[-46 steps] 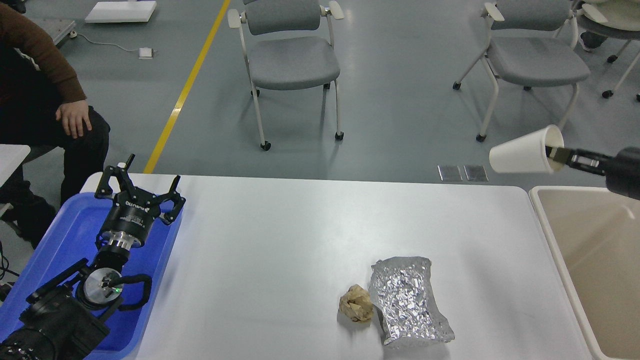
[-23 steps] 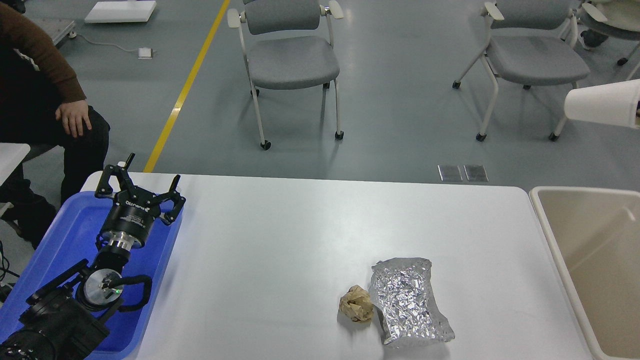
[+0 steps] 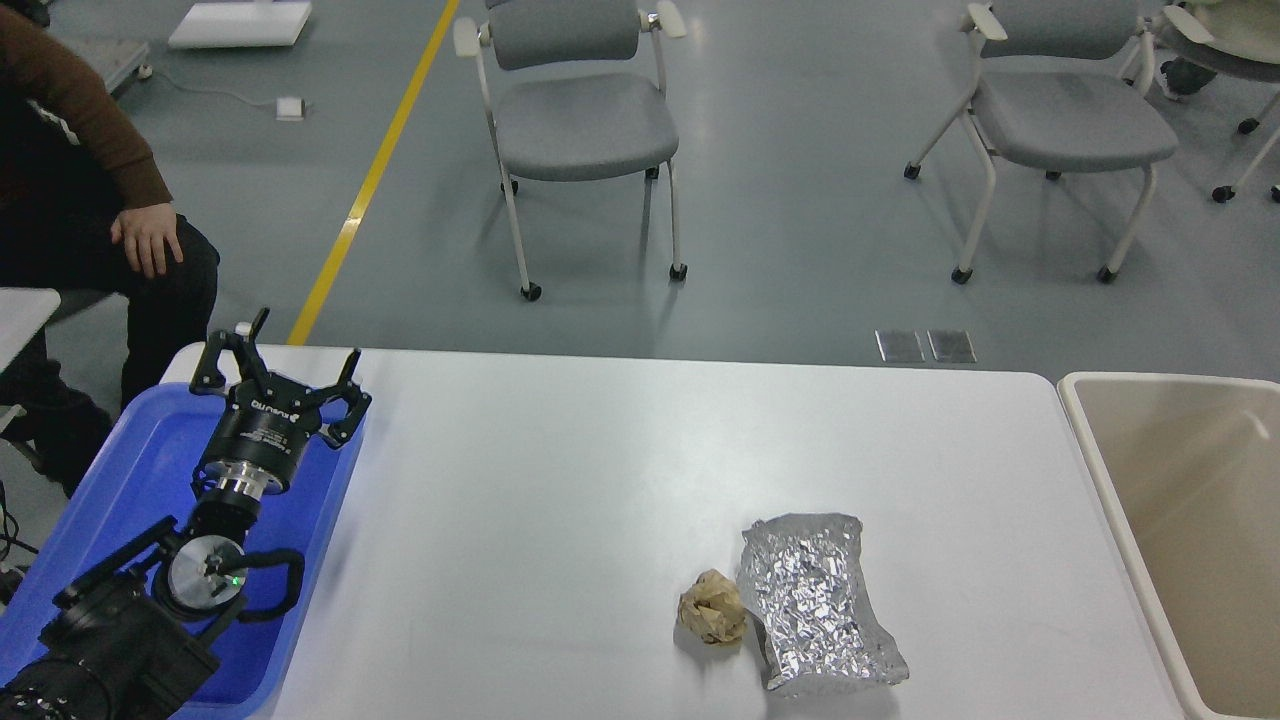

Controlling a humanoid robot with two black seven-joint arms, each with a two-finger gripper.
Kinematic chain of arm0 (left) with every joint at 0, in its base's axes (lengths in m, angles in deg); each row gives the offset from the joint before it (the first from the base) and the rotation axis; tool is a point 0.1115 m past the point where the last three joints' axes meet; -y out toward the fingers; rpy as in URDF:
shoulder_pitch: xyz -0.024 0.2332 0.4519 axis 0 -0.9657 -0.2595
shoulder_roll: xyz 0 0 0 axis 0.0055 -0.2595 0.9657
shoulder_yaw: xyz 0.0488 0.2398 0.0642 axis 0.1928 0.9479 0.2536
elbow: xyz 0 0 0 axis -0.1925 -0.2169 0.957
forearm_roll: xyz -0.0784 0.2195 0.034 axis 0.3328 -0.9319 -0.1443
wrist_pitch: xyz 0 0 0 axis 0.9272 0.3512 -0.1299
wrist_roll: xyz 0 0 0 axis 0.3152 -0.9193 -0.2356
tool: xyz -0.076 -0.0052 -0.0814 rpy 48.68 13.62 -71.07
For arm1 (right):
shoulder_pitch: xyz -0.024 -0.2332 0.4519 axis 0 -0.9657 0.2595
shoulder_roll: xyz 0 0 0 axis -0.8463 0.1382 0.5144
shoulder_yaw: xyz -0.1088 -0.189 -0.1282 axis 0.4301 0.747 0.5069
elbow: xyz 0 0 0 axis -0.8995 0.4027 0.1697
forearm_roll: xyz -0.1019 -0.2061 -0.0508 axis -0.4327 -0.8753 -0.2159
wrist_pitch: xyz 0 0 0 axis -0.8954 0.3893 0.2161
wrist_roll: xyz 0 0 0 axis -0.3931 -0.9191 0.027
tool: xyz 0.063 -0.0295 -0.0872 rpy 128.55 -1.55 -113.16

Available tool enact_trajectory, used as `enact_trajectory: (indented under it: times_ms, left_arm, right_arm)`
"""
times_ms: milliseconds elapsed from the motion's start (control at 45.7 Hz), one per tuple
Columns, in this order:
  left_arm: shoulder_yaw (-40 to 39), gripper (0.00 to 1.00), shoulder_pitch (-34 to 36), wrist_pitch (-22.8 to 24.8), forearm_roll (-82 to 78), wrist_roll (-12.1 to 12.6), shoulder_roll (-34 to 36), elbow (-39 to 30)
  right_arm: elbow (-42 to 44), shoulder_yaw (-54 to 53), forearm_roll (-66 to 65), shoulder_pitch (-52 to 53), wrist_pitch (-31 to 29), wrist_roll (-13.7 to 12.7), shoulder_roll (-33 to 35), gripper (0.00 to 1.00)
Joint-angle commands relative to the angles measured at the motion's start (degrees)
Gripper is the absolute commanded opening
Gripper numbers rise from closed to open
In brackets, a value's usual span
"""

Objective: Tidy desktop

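The white desktop (image 3: 600, 470) fills the middle of the head view. On it, front right of centre, lie a crumpled brown paper ball (image 3: 712, 606) and, touching its right side, a crinkled silver foil bag (image 3: 817, 600). My left gripper (image 3: 280, 362) is open and empty, held over the far end of the blue tray (image 3: 150, 460) at the desktop's left edge. My right gripper and its arm are out of view.
A beige tub (image 3: 1180, 530) stands at the desktop's right edge. A seated person (image 3: 90, 210) is at the far left. Two grey chairs (image 3: 580, 120) stand on the floor beyond the desktop.
My right arm, holding a white paper cup, moved right out of view. The left arm has not moved.
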Motion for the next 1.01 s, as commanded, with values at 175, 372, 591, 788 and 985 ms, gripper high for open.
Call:
enact_trajectory:
  times_ms: [175,372,591,788,985]
  left_arm:
    - [0.0,1.0,0.0,-0.1,0.0,0.0,0.0,0.0]
    - [0.0,1.0,0.0,-0.1,0.0,0.0,0.0,0.0]
    - [0.0,1.0,0.0,-0.1,0.0,0.0,0.0,0.0]
    - [0.0,1.0,0.0,-0.1,0.1,0.0,0.0,0.0]
    - [0.0,1.0,0.0,0.0,0.0,0.0,0.0,0.0]
  right_arm:
    - [12.7,-13.0,3.4,-14.2,-0.1,-21.1,-11.4,0.0]
    - [12.9,-17.2,3.5,-16.1,1.0,-24.0,-16.2,0.0]
    - [15.5,-18.9,3.4,-19.2,2.0,-24.0,-23.2,0.0]
    - [16.5,-19.0,3.5,-20.4,2.4,-24.0,-26.2,0.0]
    - [16.6,-19.0,3.5,-20.4,2.7,-24.0,-26.3,0.0]
